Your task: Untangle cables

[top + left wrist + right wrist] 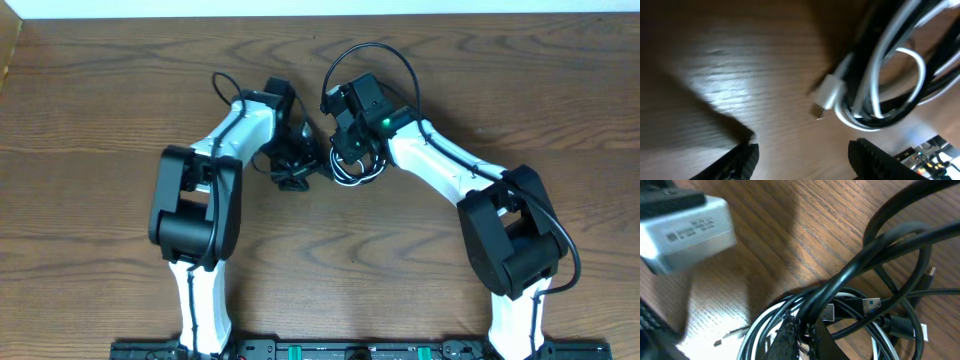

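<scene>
Left jaws apart, right jaws pinching cables [867, 305]

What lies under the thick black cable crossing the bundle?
Beneath the black cable, two plug ends and white cable loops show, lying on the wooden table. How the strands cross right under it is covered.

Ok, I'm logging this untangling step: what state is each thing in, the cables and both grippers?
cables: tangled together in one coiled bundle.
white plug: loose, plugged into nothing.
left gripper: open, empty, short of the bundle.
right gripper: shut on the cables.
</scene>
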Controlling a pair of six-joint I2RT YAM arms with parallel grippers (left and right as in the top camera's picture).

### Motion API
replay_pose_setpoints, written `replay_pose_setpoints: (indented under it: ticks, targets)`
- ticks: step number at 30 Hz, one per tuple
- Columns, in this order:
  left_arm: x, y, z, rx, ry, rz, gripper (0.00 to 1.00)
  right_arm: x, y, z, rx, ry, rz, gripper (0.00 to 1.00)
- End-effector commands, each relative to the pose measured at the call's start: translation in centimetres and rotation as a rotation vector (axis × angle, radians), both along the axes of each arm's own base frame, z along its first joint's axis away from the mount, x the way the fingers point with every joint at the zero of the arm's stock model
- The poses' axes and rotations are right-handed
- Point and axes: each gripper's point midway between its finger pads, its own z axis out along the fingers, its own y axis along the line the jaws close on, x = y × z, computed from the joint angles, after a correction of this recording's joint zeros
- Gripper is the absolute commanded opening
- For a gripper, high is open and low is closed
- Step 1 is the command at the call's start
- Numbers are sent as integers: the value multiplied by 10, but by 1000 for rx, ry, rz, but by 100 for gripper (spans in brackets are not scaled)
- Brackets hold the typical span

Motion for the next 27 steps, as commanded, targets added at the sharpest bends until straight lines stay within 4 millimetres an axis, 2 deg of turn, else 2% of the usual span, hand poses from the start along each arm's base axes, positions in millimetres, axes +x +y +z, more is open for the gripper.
replay_pose_setpoints:
  ticks: [1, 7, 8, 13, 20, 27]
  targets:
    - [1, -13, -9, -22, -20, -30, 66, -5, 2, 13, 117, 64, 2, 1]
    - [14, -20, -9, -35, -64, -1, 66, -10, 0, 31, 361, 225, -9, 1]
    - [18, -19, -11, -21, -82, 2, 66, -9, -4, 38, 437, 272, -19, 1]
    - [23, 1, -22, 122, -85, 64, 66, -8, -21, 55, 597, 373, -35, 1]
    - [33, 10, -27, 182, -133, 69, 61, -10, -45, 60, 668, 464, -83, 1]
    - [34, 10, -32, 179, -149, 70, 61, -14, -50, 57, 653, 463, -63, 1]
